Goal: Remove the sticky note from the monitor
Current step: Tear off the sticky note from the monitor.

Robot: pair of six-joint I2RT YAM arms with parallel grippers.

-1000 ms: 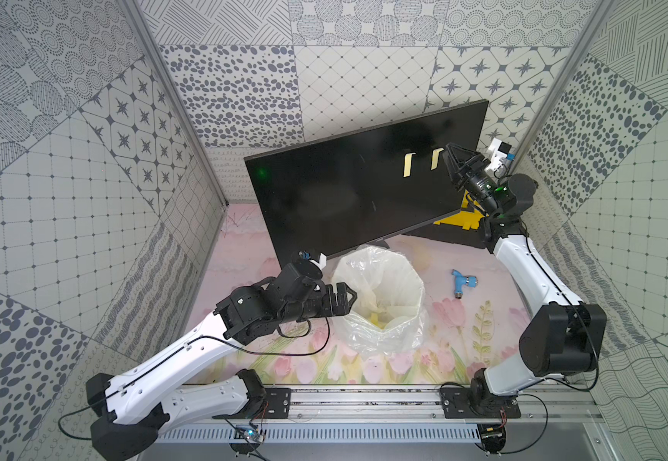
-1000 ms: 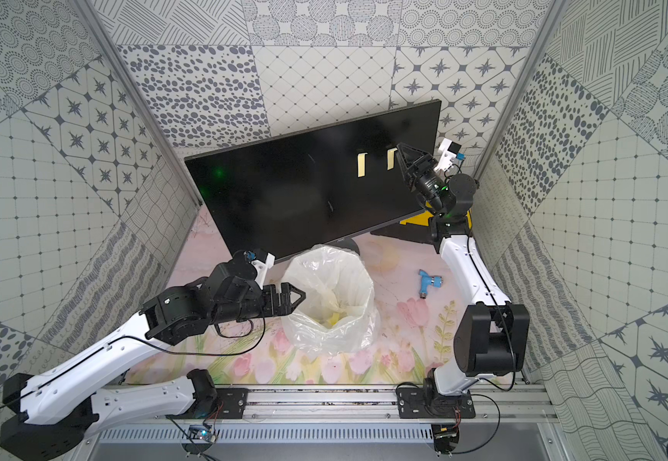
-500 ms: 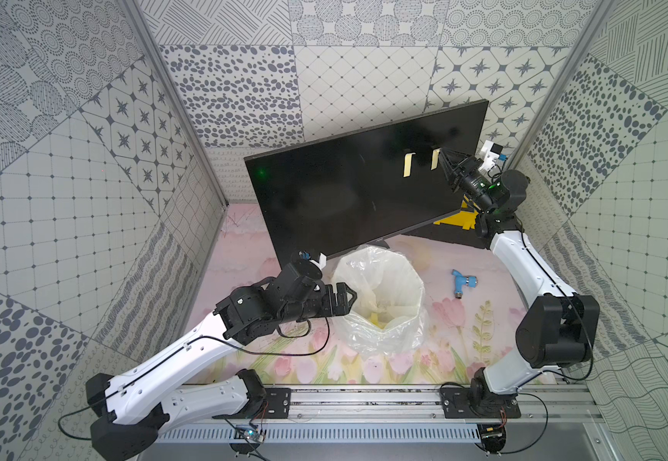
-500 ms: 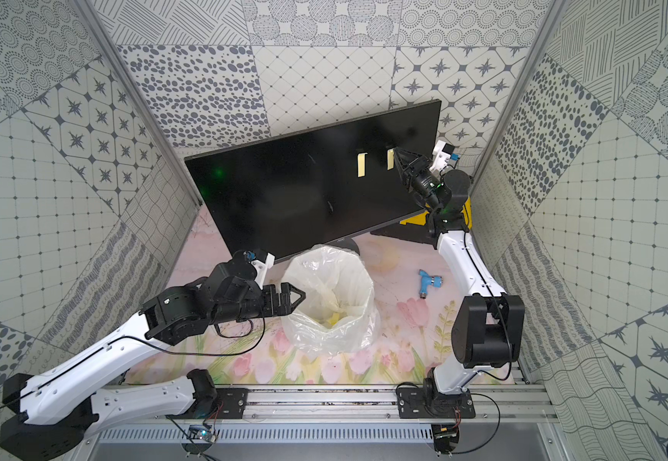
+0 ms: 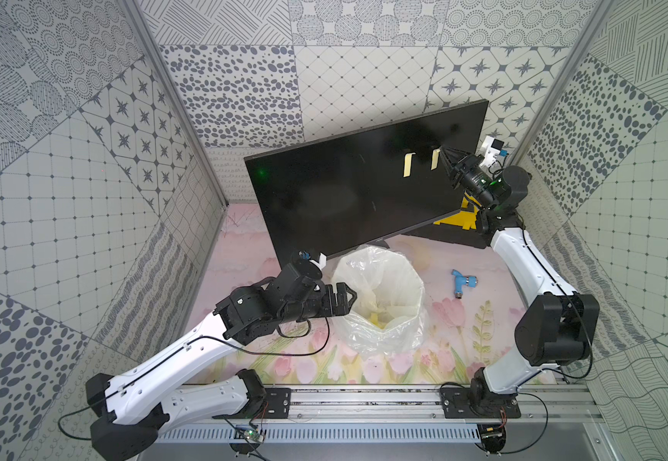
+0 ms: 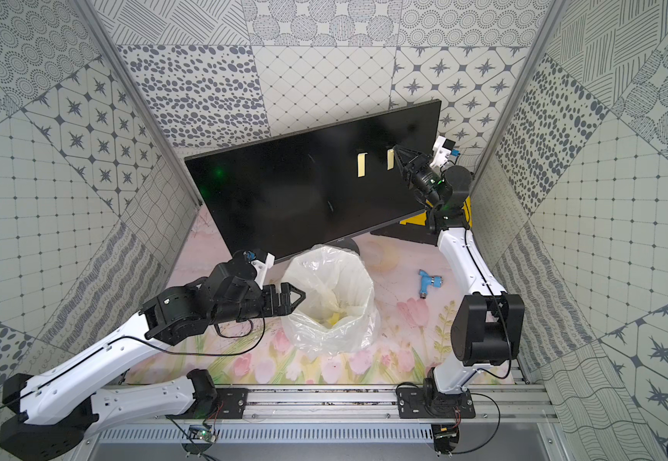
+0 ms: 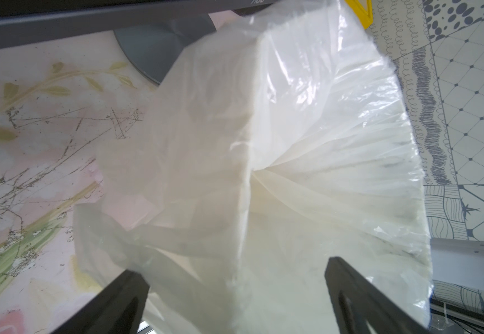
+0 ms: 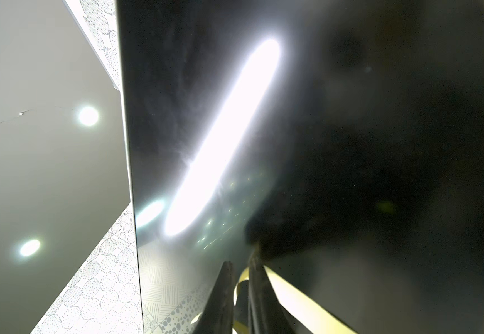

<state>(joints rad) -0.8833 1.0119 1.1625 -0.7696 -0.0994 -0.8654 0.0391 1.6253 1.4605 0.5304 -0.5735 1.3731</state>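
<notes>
The black monitor (image 5: 344, 199) (image 6: 284, 191) stands tilted at the back, with two pale yellow sticky notes high on its right half. My right gripper (image 5: 442, 151) (image 6: 396, 149) is at the top of the right sticky note (image 5: 435, 158) (image 6: 390, 159). In the right wrist view my right gripper (image 8: 240, 260) has its jaws nearly together with a curl of that sticky note (image 8: 298, 297) between them, against the screen (image 8: 379, 144). The other sticky note (image 5: 407, 164) hangs untouched to its left. My left gripper (image 5: 350, 297) (image 7: 235, 266) stands open and empty at the rim of the bag (image 7: 263, 144).
A bin lined with a clear plastic bag (image 5: 380, 295) stands in front of the monitor, yellow scraps inside. A blue fitting (image 5: 462, 282) lies on the floral mat to its right. A yellow-and-black toolbox (image 5: 456, 223) sits behind the monitor's right end. The monitor's stand base (image 7: 154, 49) is close to the bag.
My right gripper has moved in to the right sticky note's top edge and closed its jaws on it. The left arm has not moved.
</notes>
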